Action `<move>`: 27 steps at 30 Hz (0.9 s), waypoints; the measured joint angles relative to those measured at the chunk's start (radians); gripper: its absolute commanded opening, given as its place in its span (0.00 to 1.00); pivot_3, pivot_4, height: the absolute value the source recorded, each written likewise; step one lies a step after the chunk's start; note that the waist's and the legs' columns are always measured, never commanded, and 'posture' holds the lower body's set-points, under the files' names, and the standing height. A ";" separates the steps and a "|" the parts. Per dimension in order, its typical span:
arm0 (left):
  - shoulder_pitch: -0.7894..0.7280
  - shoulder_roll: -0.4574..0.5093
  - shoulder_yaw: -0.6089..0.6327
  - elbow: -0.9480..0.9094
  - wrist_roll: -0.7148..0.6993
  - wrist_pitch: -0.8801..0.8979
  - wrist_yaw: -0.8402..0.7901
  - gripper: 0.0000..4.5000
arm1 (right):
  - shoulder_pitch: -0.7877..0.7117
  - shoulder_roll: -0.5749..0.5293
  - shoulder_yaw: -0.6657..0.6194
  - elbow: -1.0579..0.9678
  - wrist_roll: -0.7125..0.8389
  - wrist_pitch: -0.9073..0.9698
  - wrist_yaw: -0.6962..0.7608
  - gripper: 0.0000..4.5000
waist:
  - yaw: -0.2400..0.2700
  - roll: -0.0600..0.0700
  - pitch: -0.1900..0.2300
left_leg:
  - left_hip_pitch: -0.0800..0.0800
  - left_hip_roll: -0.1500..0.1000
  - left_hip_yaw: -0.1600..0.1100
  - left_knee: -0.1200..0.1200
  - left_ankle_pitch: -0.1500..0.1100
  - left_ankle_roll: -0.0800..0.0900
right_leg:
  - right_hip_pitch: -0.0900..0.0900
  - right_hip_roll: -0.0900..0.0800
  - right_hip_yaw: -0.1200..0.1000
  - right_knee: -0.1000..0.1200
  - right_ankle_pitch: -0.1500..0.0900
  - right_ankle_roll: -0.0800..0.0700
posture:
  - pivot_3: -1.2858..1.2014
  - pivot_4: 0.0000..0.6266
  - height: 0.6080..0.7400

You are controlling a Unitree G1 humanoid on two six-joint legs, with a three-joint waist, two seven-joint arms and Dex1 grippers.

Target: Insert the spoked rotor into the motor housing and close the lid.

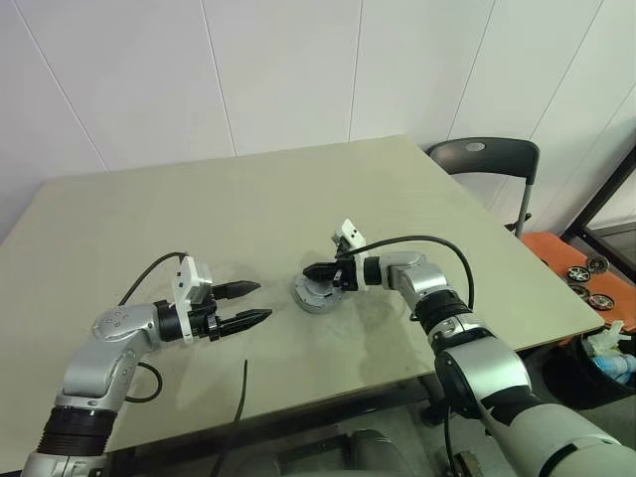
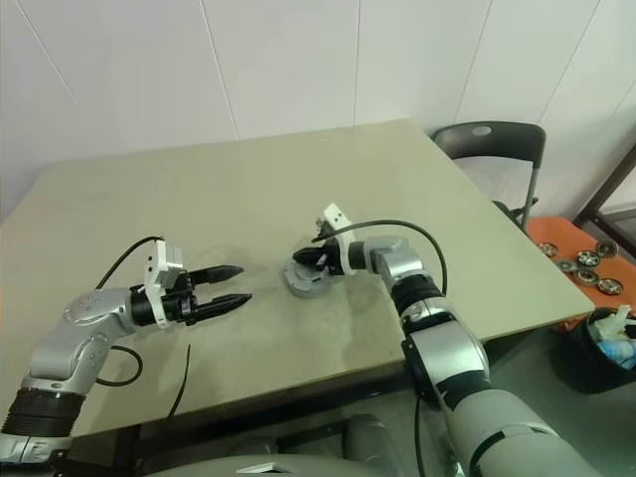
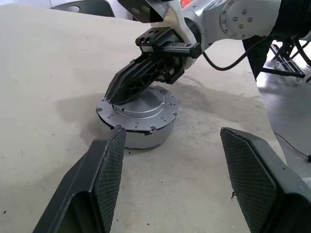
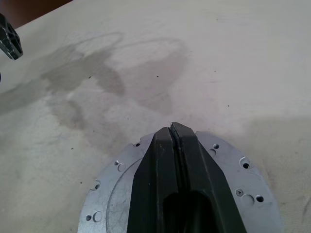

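The motor housing (image 3: 146, 138), a short round silver-grey cup, stands on the table's near middle (image 1: 316, 296). The lid (image 3: 155, 104) lies on top of it as a flat silver plate with small holes round its rim, and a dark gap shows at one edge. My right gripper (image 3: 112, 97) is shut, its joined tips resting on the lid near the rim (image 4: 171, 127). My left gripper (image 1: 262, 301) hovers open a short way left of the housing, pointing at it, nothing between its fingers. The spoked rotor is hidden.
A dark chair (image 1: 484, 159) stands past the table's far right corner. An orange tray (image 1: 581, 268) with small wheel parts sits off the table's right side. A black cable (image 1: 238, 397) hangs over the near table edge by the left arm.
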 measured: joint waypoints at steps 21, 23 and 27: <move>0.025 -0.001 0.002 -0.017 -0.001 0.001 0.011 0.74 | -0.111 -0.096 -0.091 -0.099 0.069 -0.248 0.219 0.00 | 0.001 0.001 0.001 | -0.002 0.000 0.000 -0.001 0.000 0.000 | -0.007 -0.001 0.000 -0.001 0.000 0.000 | 0.52 0.00 1.00; 0.031 -0.001 0.003 -0.020 -0.002 0.001 0.020 0.74 | -0.064 -0.098 -0.090 -0.185 0.086 -0.241 0.248 0.14 | 0.002 0.001 0.001 | -0.002 0.000 -0.001 -0.001 0.000 0.000 | -0.007 -0.001 0.000 -0.001 0.000 0.000 | 0.52 0.00 1.00; 0.037 -0.004 0.002 -0.033 -0.004 0.002 0.026 0.74 | 0.034 -0.109 -0.063 -0.364 0.110 -0.158 0.280 0.43 | 0.004 0.001 0.001 | -0.002 0.000 -0.002 -0.001 0.000 0.000 | -0.007 -0.001 0.000 -0.001 0.000 0.000 | 0.52 0.00 1.00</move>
